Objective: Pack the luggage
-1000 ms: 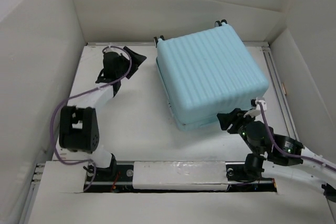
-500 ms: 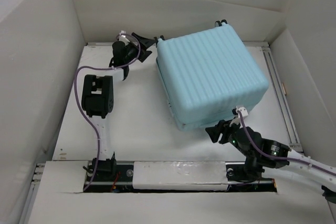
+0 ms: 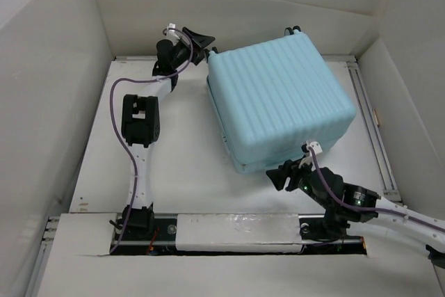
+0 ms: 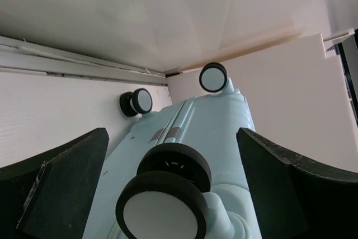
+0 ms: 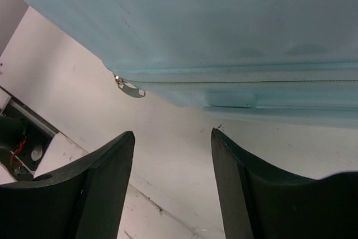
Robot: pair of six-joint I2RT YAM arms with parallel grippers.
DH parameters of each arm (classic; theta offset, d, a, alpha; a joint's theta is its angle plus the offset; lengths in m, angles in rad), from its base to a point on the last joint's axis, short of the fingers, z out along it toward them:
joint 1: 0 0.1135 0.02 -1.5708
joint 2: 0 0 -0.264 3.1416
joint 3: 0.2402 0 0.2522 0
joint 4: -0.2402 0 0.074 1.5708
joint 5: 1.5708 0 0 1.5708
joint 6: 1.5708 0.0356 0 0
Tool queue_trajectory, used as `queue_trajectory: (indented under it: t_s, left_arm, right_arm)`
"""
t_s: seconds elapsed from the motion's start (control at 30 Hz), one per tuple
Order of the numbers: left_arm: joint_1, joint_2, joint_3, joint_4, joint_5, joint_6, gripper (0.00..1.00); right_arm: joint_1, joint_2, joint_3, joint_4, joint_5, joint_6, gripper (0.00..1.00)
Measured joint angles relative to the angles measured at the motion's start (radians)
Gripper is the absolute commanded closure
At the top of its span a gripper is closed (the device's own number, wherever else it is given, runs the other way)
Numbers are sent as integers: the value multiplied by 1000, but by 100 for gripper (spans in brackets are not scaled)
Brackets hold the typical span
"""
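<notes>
The luggage (image 3: 278,102), a light-blue ribbed suitcase, lies shut on the table right of centre. My left gripper (image 3: 203,41) is open at its far left corner, its fingers either side of a black-and-white caster wheel (image 4: 168,194) without touching it. Two more wheels (image 4: 213,76) show behind it in the left wrist view. My right gripper (image 3: 279,175) is open and empty just off the suitcase's near edge. In the right wrist view the zipper seam (image 5: 251,81) and a metal zipper pull (image 5: 130,88) lie just ahead of the gripper (image 5: 170,155).
White walls enclose the table on the left, back and right. The back wall's rail (image 4: 78,62) runs just behind the wheels. The arm mounting rail (image 3: 236,231) lies along the near edge.
My left arm has swung from the left of the table toward the suitcase's far left corner and now brackets a wheel. My right gripper has slid left along the suitcase's near edge.
</notes>
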Motion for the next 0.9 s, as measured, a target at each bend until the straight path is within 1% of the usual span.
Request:
queue_trajectory:
  t_s: [0.07,0.17,0.27,0.3,0.37,0.4,0.43,0.47,0.5,0.57,0.6,0.67,0.7,0.77,0.83,0.9]
  left_arm:
    - [-10,20,26,-15,11,-2,1]
    - [-26,37,32,-36,23,-10,1]
    - [-41,49,32,-49,28,-23,7]
    - [-44,50,31,-48,29,-31,10]
    - [-48,50,23,-29,32,-48,34]
    - [-52,50,15,2,32,-74,49]
    - [-53,46,10,27,31,-93,60]
    - [-55,36,-4,36,16,-109,69]
    - [-54,27,-27,58,19,-117,84]
    - [-54,16,-64,96,4,-147,97]
    - [-55,1,-93,108,-12,-156,100]
    - [-50,-48,-175,124,-43,-164,100]
    - [-43,-80,-230,137,-55,-164,100]
    - [-29,-154,-356,174,-63,-167,100]
    - [-7,-229,-489,230,-51,-172,100]
    - [19,-306,-635,307,-61,-196,100]
  right_arm:
    - [0,6,0,6,2,-3,35]
    - [0,5,0,12,18,-3,29]
    - [0,4,1,12,48,-3,28]
    - [0,5,2,12,59,-3,28]
    - [0,8,7,12,76,-3,27]
    - [0,13,11,13,87,-3,27]
    - [0,17,15,11,98,-3,27]
    - [0,23,19,10,113,-3,27]
    - [0,28,25,7,129,1,27]
    - [0,34,39,-8,166,14,27]
    - [0,35,47,-19,184,21,27]
    - [0,34,58,-31,210,31,27]
    - [-2,33,61,-35,217,34,28]
    - [-16,37,63,-40,217,35,28]
    - [-47,61,65,-40,197,31,29]
    - [-82,104,68,-50,133,5,30]
